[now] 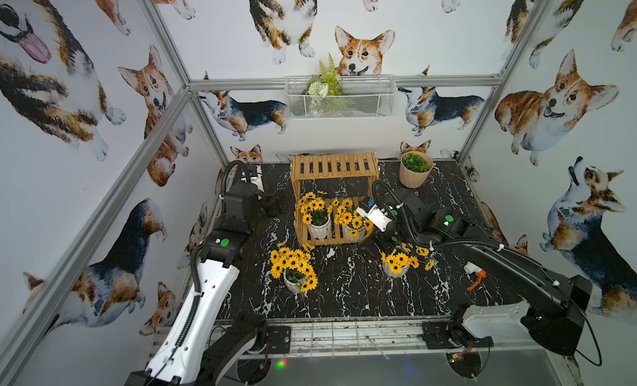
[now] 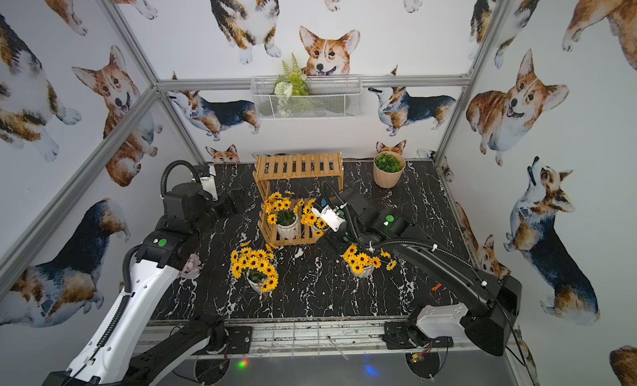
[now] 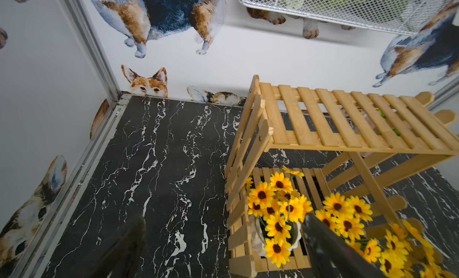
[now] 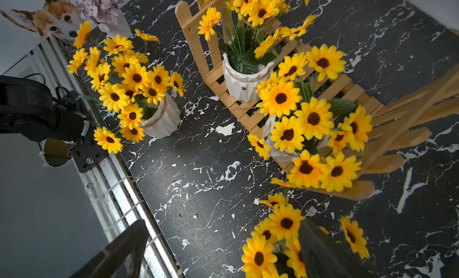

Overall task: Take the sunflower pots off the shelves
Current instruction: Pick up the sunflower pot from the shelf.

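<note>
Half done, by my eye: two sunflower pots (image 1: 293, 286) stand down on the table (image 1: 348, 294), two other pots (image 1: 319, 230) still sit on the lower tier of the shelves (image 1: 332, 167), while the left gripper (image 3: 223, 252) and right gripper (image 4: 223, 227) both gape wide, empty.

Left end effector (image 3: 224, 216) and right end effector (image 4: 222, 221) both hover, jaws spread wide.

Black marbled tabletop (image 1: 348, 298) with shelves (image 1: 333, 167), a sunflower pot (image 1: 294, 283), a second sunflower pot (image 1: 395, 269), a beige pot (image 1: 413, 175).
</note>
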You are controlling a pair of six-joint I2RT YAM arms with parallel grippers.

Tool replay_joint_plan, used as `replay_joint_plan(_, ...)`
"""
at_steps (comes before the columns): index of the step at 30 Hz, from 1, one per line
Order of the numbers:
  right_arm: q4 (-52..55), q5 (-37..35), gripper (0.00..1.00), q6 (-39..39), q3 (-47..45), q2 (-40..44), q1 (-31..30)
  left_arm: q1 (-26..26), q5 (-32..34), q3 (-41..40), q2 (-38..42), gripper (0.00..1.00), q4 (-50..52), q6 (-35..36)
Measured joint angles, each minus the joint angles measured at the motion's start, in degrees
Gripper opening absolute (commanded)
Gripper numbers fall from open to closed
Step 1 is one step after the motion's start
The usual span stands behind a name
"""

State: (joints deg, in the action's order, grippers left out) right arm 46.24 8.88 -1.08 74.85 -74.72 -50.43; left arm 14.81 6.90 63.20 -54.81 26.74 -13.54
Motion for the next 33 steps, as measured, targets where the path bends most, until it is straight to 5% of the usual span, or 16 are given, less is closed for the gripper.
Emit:
replay_joint_plan(11,0.0,0.2,0.95,-2.2,2.8,-8.9,-0.9,-0.2,-8.7,-1.1,3.2,1.0,-3.1,2.4)
replay_joint_plan(33,-1.7,4.3,0.88,-4.8,4.0,-16.8,-2.1,-0.2,-13.0,-2.1,4.8,1.0,-7.0,3.3)
